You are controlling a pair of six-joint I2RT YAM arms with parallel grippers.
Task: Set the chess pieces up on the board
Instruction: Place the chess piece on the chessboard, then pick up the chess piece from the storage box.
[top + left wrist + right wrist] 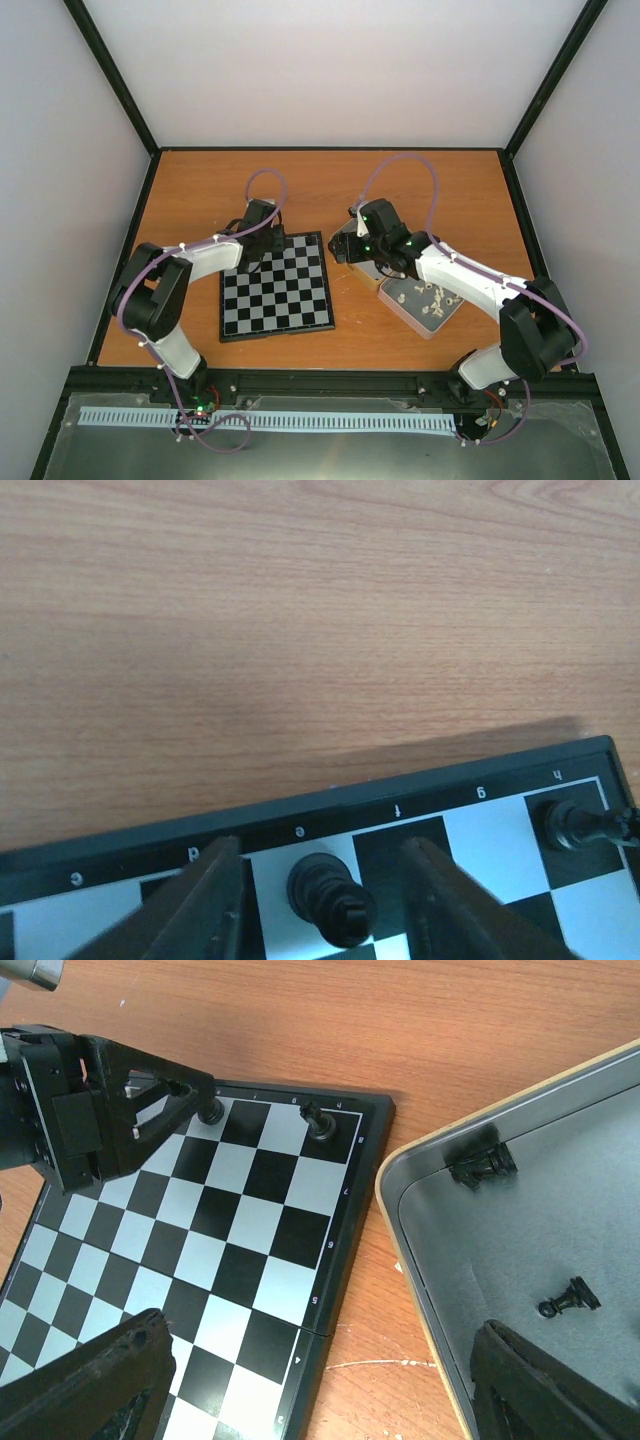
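The board (285,300) lies in the middle of the table. My left gripper (252,262) is at the middle of its far edge. In the left wrist view it (322,850) is open, with a finger on either side of a black chess piece (328,900) that stands on a white edge square. The fingers do not touch the piece. A second black piece (572,825) stands on the corner square. Both pieces show in the right wrist view (212,1112) (318,1120). My right gripper (320,1332) is open and empty, above the board's edge and a tin.
A silver tin with a grey lining (520,1250) beside the board holds loose black pieces (480,1165) (568,1300). A second tin (432,330) at the right holds several cream-white pieces (428,295). The table is walled at the back and sides.
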